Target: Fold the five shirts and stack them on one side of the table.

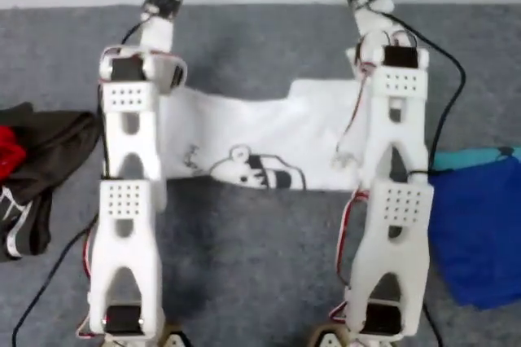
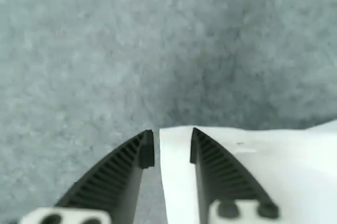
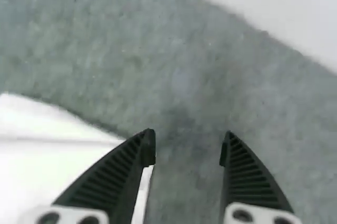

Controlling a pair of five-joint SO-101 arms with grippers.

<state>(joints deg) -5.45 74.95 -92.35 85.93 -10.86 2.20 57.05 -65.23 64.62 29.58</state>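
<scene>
White shirt (image 1: 260, 131) lies spread flat on the grey counter (image 1: 244, 265), mid-width, nearer the far edge, between the two arms.

Left pincer (image 2: 171, 148): narrow gap. It sits at the shirt's left far corner, with a strip of the white edge running between the jaws. One finger is over bare counter, the other over fabric. Can't tell whether the pads are touching the cloth.

Right pincer (image 3: 187, 148): wider gap, nothing held. It's at the shirt's right far corner. The white edge ends at one fingertip, and the gap and the other finger are over bare counter.

In the high view the left arm (image 1: 126, 200) overlaps the shirt's left end and the right arm (image 1: 395, 200) overlaps its right end.

Print: black line-drawn cartoon figure (image 1: 252, 169) on the shirt, along the side toward the counter's near edge. Any lettering is too small to read.

Other garments:
- Dark crumpled pile (image 1: 49, 151) at the counter's left edge, with a red piece (image 1: 8, 151) in it and white stripe marks (image 1: 16, 221) on the black. Not legible.
- Blue shirt (image 1: 476, 233) at the right edge, with a teal edge (image 1: 472, 157) showing along its far side.
</scene>
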